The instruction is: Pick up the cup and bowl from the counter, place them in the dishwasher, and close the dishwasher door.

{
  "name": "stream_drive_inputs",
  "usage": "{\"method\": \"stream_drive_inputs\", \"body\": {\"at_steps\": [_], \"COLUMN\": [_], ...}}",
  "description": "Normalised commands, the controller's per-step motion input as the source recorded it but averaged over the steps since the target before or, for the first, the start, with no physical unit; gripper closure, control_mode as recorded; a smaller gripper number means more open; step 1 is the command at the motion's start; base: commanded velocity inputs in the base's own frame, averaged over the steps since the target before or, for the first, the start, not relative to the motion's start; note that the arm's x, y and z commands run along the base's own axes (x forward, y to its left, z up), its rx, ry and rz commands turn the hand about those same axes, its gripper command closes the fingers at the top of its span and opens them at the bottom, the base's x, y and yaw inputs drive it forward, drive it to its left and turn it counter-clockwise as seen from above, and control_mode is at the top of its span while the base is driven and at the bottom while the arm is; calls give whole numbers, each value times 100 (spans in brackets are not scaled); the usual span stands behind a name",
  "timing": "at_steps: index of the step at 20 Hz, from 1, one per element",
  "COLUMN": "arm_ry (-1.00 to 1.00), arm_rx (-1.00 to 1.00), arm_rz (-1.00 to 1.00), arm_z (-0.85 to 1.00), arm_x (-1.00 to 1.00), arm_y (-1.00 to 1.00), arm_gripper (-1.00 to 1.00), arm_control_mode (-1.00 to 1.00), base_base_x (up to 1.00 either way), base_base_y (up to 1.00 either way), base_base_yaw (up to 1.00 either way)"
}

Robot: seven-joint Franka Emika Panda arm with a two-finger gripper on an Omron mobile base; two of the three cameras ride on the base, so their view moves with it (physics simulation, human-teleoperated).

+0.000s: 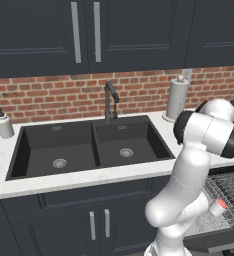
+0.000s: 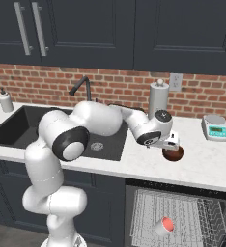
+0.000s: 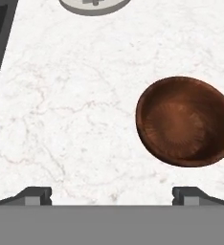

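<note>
Finger tips [image 3: 37, 195] sit spread wide over the counter [image 3: 71, 119], holding nothing. I've got the gripper [image 2: 171, 143] above the bowl [image 3: 184, 121], though it's off-centre for grabbing. The cup [image 2: 164, 226] lies in the dishwasher [image 2: 182, 217] rack.

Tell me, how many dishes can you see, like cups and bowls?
2. The bowl sits on the counter near the sink, under the open gripper. The cup lies in the dishwasher rack. More could be hidden behind the arm.

Brown bowl [image 3: 184, 121] upright on counter [image 3: 75, 119]; cup [image 2: 164, 226] in dishwasher [image 2: 182, 214].
</note>
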Motion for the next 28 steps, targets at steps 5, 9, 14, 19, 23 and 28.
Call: {"method": "stream_drive_inputs", "body": {"at_steps": [5, 9, 14, 19, 23, 28], "arm_ry": [1, 0, 5, 8, 2, 0], "arm_rx": [-5, -8, -9, -5, 0, 0], "arm_rz": [-9, -9, -3, 0, 5, 10], "arm_z": [-3, -12, -26, -24, -6, 0], "arm_x": [0, 0, 12, 18, 19, 15], "arm_y": [0, 0, 1, 0, -3, -16], "arm_gripper": [-100, -100, -100, -100, -100, -100], "arm_control_mode": [-100, -100, -100, -100, -100, -100], "base_base_x": [0, 0, 0, 0, 0, 0], "base_base_y": [0, 0, 0, 0, 0, 0], "base_base_yaw": [0, 0, 0, 0, 0, 0]}}
